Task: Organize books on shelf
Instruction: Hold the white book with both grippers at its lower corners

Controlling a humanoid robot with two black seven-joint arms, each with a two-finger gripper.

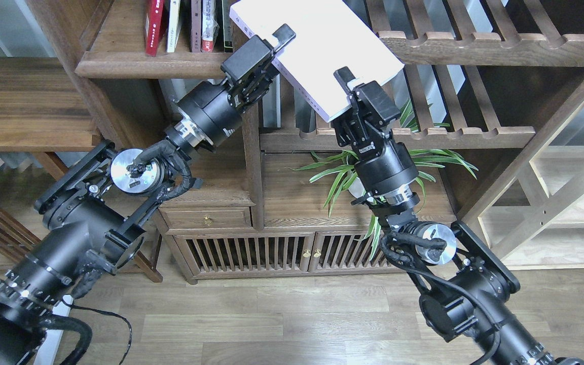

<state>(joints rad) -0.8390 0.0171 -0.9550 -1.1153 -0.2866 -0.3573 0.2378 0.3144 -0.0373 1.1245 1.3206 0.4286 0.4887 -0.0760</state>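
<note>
Head view | right tool (347, 96) clamps white book (317, 48) | left tool (278, 43) touching it

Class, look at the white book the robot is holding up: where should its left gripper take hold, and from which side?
The white book lies tilted, with the right gripper clamping its lower right corner. The left gripper should probably pinch the free lower-left edge, coming from the left, since that thin edge faces it and is unobstructed.

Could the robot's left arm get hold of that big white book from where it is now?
Probably yes. The left gripper is already at the near-left edge of the pale white paperback book, one finger overlapping its cover, nothing between them. The right gripper is clamped on its lower edge.
</note>
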